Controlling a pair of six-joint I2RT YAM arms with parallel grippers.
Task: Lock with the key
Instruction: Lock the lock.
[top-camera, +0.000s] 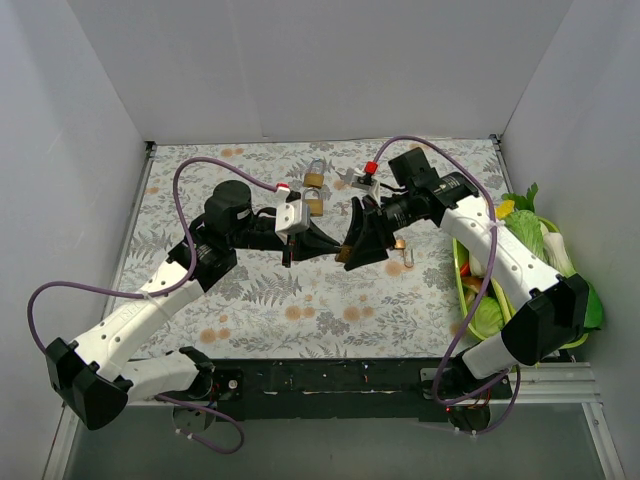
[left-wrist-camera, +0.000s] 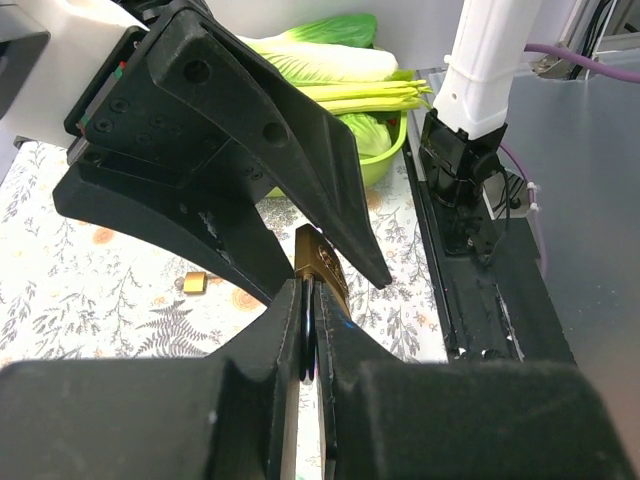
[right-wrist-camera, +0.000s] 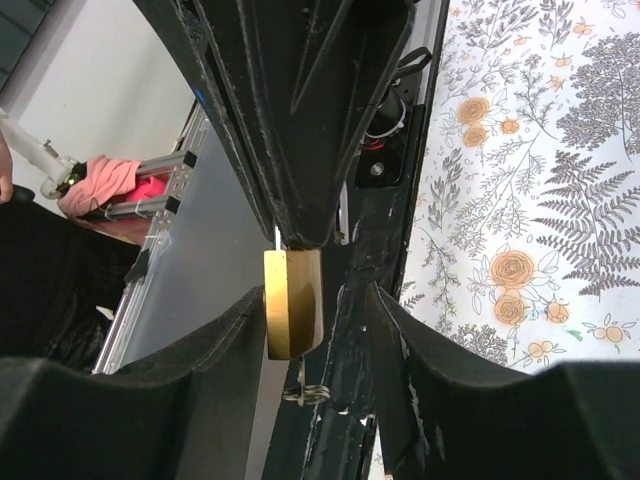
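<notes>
A brass padlock (right-wrist-camera: 292, 302) hangs in mid-air over the middle of the table. My left gripper (left-wrist-camera: 310, 300) is shut on its shackle, with the brass body (left-wrist-camera: 320, 265) sticking out past the fingertips. The key (right-wrist-camera: 302, 372), thin and silver, sticks out of the padlock's underside with a small wire ring on it. My right gripper (right-wrist-camera: 315, 300) stands open around the padlock's body. Its left finger (right-wrist-camera: 240, 330) is close beside the brass and its right finger (right-wrist-camera: 400, 330) is well apart. In the top view the left gripper (top-camera: 330, 248) and right gripper (top-camera: 352, 252) meet tip to tip.
Two more brass padlocks (top-camera: 315, 190) lie at the back of the floral mat. A small one (top-camera: 400, 244) lies just right of the grippers. A green basket (top-camera: 466, 297) of vegetables sits at the right edge. A red cable plug is on the right arm's wrist.
</notes>
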